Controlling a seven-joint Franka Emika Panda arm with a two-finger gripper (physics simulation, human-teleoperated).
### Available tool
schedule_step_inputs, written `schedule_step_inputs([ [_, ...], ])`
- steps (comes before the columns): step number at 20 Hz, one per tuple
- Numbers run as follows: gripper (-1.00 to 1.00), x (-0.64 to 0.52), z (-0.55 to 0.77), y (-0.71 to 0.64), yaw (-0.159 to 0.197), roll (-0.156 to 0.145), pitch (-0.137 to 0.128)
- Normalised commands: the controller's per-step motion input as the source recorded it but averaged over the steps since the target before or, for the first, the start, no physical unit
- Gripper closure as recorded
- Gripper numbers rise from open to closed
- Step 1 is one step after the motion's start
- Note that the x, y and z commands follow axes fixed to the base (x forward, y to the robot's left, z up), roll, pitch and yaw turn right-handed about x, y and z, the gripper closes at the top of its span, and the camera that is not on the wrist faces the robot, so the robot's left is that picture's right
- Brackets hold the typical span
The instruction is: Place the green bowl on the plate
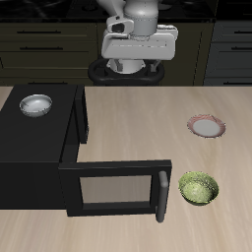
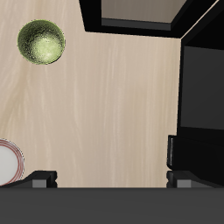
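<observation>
The green bowl (image 1: 199, 188) stands upright on the wooden table near the front edge, beside the open microwave door; it also shows in the wrist view (image 2: 41, 42). The plate (image 1: 207, 126), with a pinkish-red rim and white centre, lies farther back on the table, apart from the bowl; only part of it shows at the wrist view's edge (image 2: 9, 162). My gripper (image 1: 131, 65) hangs high above the back of the table, far from both. In the wrist view my gripper (image 2: 109, 177) has its fingertips (image 2: 40, 178) wide apart, open and empty.
A black microwave (image 1: 34, 138) stands on the table with its door (image 1: 116, 187) swung open toward the front edge. A white-grey metallic bowl (image 1: 35, 104) sits on top of it. The microwave body (image 2: 203, 105) and door (image 2: 140, 10) show in the wrist view.
</observation>
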Motion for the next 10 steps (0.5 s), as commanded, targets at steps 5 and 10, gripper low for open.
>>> schedule_step_inputs([
  [5,-1.00,0.38,0.13,0.10,-0.001,0.027,-0.017],
  [10,-1.00,0.41,0.11,0.05,-0.008,0.007,0.000],
])
